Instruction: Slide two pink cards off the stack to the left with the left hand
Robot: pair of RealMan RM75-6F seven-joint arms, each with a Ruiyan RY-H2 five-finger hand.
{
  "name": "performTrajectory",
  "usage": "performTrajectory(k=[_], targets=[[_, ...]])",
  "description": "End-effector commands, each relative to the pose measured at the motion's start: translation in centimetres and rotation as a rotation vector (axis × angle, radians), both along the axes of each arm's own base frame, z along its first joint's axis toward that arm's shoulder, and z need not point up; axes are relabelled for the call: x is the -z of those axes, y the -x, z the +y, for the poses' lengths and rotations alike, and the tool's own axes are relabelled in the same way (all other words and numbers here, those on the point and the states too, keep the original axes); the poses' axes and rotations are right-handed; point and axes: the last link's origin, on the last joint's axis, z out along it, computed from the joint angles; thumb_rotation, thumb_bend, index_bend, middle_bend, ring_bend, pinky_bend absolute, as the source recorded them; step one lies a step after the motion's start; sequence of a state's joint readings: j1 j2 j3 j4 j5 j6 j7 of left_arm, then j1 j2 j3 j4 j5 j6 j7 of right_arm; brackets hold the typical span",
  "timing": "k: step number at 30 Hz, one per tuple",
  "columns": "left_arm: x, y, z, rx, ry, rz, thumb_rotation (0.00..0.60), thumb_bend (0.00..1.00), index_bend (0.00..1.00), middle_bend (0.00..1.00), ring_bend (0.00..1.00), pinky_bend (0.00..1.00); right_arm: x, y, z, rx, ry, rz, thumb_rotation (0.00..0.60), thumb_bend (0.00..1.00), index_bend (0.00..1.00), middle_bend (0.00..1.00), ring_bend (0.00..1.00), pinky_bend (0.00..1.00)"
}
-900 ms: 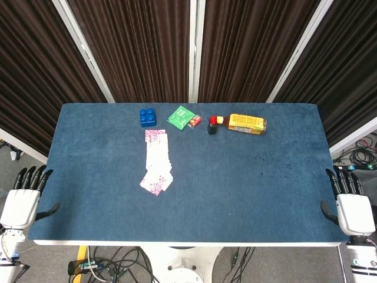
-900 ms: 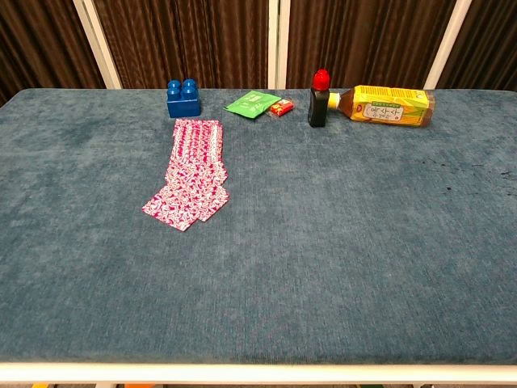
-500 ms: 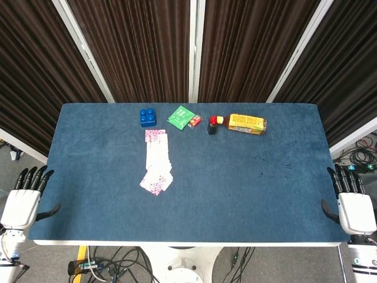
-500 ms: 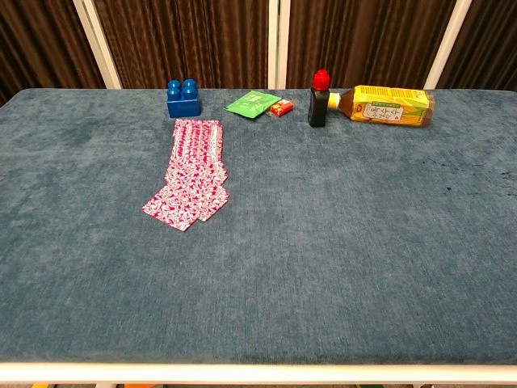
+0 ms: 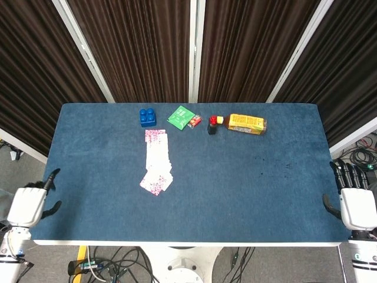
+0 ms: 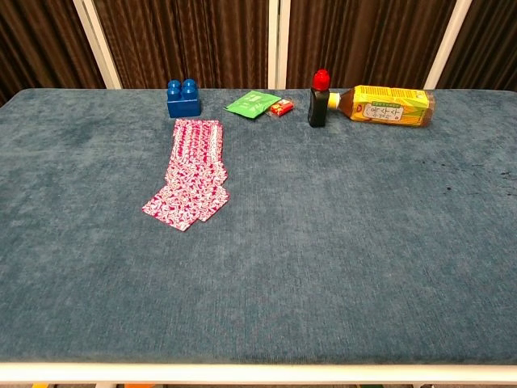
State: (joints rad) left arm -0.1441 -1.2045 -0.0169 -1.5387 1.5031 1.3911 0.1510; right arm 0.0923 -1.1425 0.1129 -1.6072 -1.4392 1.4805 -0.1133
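The pink patterned cards lie in a long overlapping row on the blue table, left of centre. In the chest view the same cards fan out at the near end. My left hand hangs off the table's front left corner, far from the cards, holding nothing, its index finger out and the others curled under. Off the front right corner, my right hand also holds nothing, with fingers straight and apart. Neither hand shows in the chest view.
Along the far edge stand a blue block, a green packet, a small red packet, a dark red-capped bottle and a yellow bottle lying on its side. Cables lie on the floor below.
My left hand has partly closed and shifted slightly right and down, so fewer of its fingers show. My right hand has drifted a little up. The cards have not moved.
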Motion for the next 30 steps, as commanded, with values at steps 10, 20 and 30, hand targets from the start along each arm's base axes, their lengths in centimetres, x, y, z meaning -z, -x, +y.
performTrajectory(k=[10, 20, 30], targets=[[8.8, -4.6, 1.2, 0.093, 0.388, 0.103, 0.600, 0.49, 0.09, 0.92, 0.90, 0.89, 0.8, -0.3, -0.7, -0.005, -0.015, 0.010, 0.600, 0.30, 0.00, 0.00, 0.00, 0.00], [14.6, -9.3, 4.0, 0.155, 0.484, 0.126, 0.600, 0.49, 0.09, 0.91, 0.90, 0.89, 0.7, 0.0, -0.7, 0.024, -0.010, 0.010, 0.600, 0.30, 0.00, 0.00, 0.00, 0.00], [16.5, -11.6, 6.3, 0.177, 0.441, 0.121, 0.600, 0.50, 0.09, 0.91, 0.90, 0.88, 0.3, 0.7, -0.9, 0.044, 0.001, 0.007, 0.600, 0.30, 0.00, 0.00, 0.00, 0.00]])
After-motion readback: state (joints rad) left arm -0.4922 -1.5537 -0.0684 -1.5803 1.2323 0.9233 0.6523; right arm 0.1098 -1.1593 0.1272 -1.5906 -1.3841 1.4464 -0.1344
